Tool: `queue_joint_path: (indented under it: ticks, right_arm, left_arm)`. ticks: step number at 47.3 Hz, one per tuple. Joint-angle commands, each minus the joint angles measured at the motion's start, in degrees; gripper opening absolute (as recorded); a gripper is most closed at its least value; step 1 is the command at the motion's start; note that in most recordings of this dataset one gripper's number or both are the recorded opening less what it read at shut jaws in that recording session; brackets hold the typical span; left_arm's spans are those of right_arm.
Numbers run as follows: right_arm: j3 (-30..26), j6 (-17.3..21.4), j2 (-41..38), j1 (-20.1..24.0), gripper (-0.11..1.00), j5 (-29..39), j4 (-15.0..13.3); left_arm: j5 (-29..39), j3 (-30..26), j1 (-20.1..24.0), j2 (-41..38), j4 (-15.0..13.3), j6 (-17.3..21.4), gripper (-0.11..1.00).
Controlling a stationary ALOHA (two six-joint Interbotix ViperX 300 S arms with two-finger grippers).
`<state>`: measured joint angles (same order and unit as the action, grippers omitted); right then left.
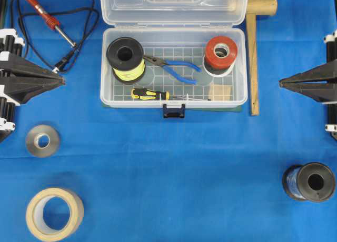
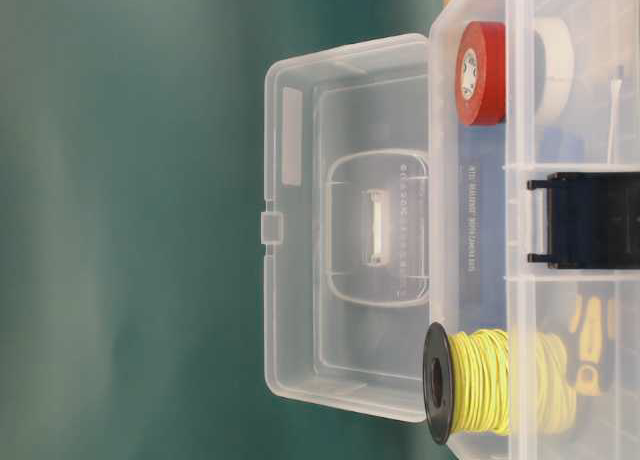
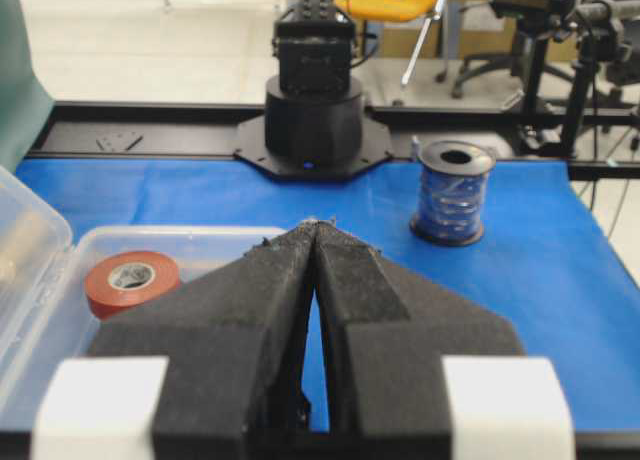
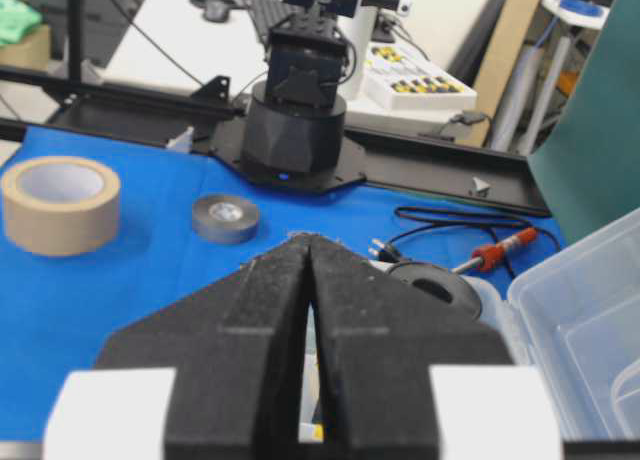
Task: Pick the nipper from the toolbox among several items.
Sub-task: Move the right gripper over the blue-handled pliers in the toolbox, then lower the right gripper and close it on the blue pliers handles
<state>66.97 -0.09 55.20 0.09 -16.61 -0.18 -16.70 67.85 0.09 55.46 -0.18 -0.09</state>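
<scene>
— Blue cloth covers the table [image 1: 158,173]; where's the nipper [image 1: 174,68]?

— Lying in the open toolbox [image 1: 239,68], between the yellow wire spool [image 1: 125,59] and the red tape roll [image 1: 221,51], above the screwdriver [image 1: 152,94].

— Step?

— Nothing is started, I'd say. Next, one arm must reach in, spread wide, and straddle the blue handles.

— Arms?

— Left gripper [image 1: 62,80] and right gripper [image 1: 281,84] are parked at the sides, tips together, holding nothing.

1. You see a red-handled soldering iron [image 1: 46,17] with its black cord at the far left of the blue cloth [image 1: 168,168].
2. A grey tape roll [image 1: 42,140] sits beyond a tan masking tape roll [image 1: 54,213].
3. A blue wire spool [image 1: 309,182] lies at near right.
4. A wooden mallet [image 1: 255,47] lies at far right.
</scene>
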Motion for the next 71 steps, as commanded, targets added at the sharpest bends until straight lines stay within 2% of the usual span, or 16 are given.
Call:
queue_joint_path:
  ticks: [1,7,12,18,27,30,37,40,48,54,71]
  right_arm:
    - [-1.3,0.3,-0.9,-0.2,0.0,-0.4,0.3]
    - [-5.4,1.1,-4.7,-1.7,0.0,3.7,0.5]
    - [-10.3,2.4,-10.5,-5.1,0.0,9.9,0.6]
    - [-16.2,4.4,-18.9,-8.9,0.0,16.5,0.6]
    - [-24.3,4.5,-31.1,-11.9,0.03,24.0,0.4]
    - [-27.4,4.5,-35.8,-12.7,0.14,26.6,-0.1]
    - [-33.8,4.5,-45.1,-13.8,0.61,32.8,-1.8]
    - [-36.5,4.5,-49.4,-14.2,0.71,34.7,-2.8]
    - [-41.1,4.5,-57.8,-15.6,0.65,37.5,-4.0]
    - [-43.5,4.1,-62.9,-16.7,0.65,38.0,-4.5]
    - [-45.1,3.8,-68.6,-16.9,0.65,37.6,-4.7]
  left_arm:
    - [-0.4,-1.1,0.0,-0.3,-1.9,0.1,0.0]
    - [-0.4,-1.1,0.0,-0.6,-1.9,0.2,0.0]
    - [-0.6,-1.1,0.1,-0.7,-1.9,0.2,0.0]
    - [-0.6,-1.1,0.0,-0.8,-1.9,0.0,0.0]
    - [-0.5,-1.1,0.0,-0.9,-1.9,0.0,0.0]
    - [-0.4,-1.1,0.0,-0.9,-1.9,0.0,0.0]
    - [-0.5,-1.0,0.0,-0.9,-1.9,0.0,0.0]
    - [-0.6,-1.0,0.1,-0.9,-1.9,-0.1,0.0]
    - [-0.4,-1.0,0.0,-1.0,-1.9,-0.1,0.0]
    - [-0.4,-1.0,0.0,-1.0,-1.9,-0.1,0.0]
    - [-0.4,-0.6,0.0,-1.0,-1.9,0.2,0.0]
